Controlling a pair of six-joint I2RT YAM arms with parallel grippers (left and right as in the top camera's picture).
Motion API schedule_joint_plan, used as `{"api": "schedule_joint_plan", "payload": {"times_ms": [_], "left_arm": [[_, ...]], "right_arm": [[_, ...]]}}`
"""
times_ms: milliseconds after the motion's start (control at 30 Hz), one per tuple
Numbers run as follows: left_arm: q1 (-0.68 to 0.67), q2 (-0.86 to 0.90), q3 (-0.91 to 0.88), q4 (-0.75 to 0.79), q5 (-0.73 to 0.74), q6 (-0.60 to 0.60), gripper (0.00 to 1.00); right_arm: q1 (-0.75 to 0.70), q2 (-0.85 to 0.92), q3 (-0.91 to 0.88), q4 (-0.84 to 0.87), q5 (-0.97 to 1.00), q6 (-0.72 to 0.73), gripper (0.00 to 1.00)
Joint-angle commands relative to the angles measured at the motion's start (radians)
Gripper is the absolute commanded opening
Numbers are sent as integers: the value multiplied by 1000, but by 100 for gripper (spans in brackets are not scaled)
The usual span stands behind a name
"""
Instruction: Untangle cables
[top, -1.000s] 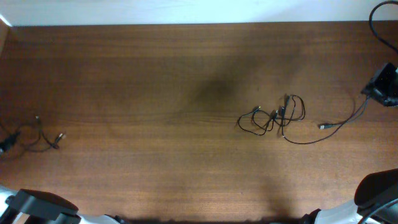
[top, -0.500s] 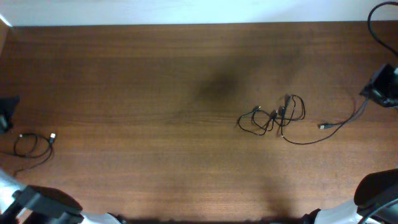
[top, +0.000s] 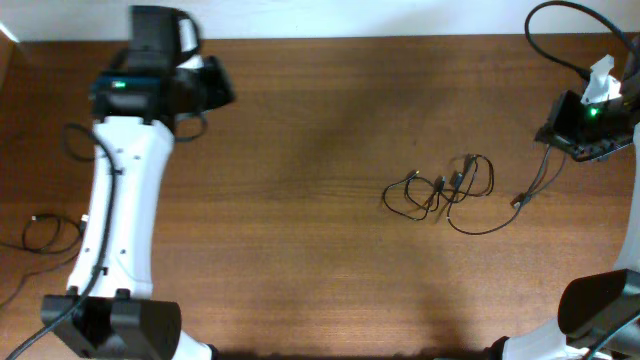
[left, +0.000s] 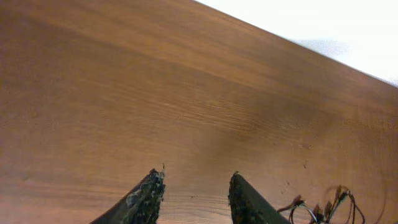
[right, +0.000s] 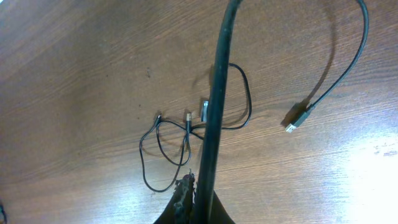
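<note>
A knotted bundle of thin black cables (top: 445, 190) lies right of the table's middle; it also shows in the right wrist view (right: 186, 134) and at the lower right of the left wrist view (left: 323, 208). My right gripper (top: 572, 132) (right: 199, 186) is shut on one black cable (right: 216, 106) that runs from the bundle. That cable's plug end (top: 518, 203) (right: 297, 119) lies on the table. A separate cable loop (top: 45, 232) lies at the left edge. My left gripper (top: 208, 85) (left: 194, 183) is open and empty above the back left of the table.
The wooden table (top: 300, 250) ends at a white wall along the back. The left arm (top: 120, 210) stretches over the table's left side. Thick black robot cabling (top: 560, 40) arcs over the back right corner.
The left arm has swung in from off the left edge to the back left, leaving a cable loop at the left edge. The right gripper has shifted left with its cable.
</note>
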Motion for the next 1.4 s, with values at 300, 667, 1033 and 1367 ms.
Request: {"api": "schedule_joint_plan", "payload": {"times_ms": [300,667,1033,1367], "left_arm": [[-340,270,2,117,200,262,34],[-637,533,2,324,196,328,60],[-670,664,2,283,142,328,62],[-568,645,5,144,-370,327,0]], "right_arm": [[6,2,0,-1,16,-6,4],[6,2,0,-5,26,-10,4],[6,2,0,-26,38,-32,4],[6,2,0,-25,61,-32,4]]}}
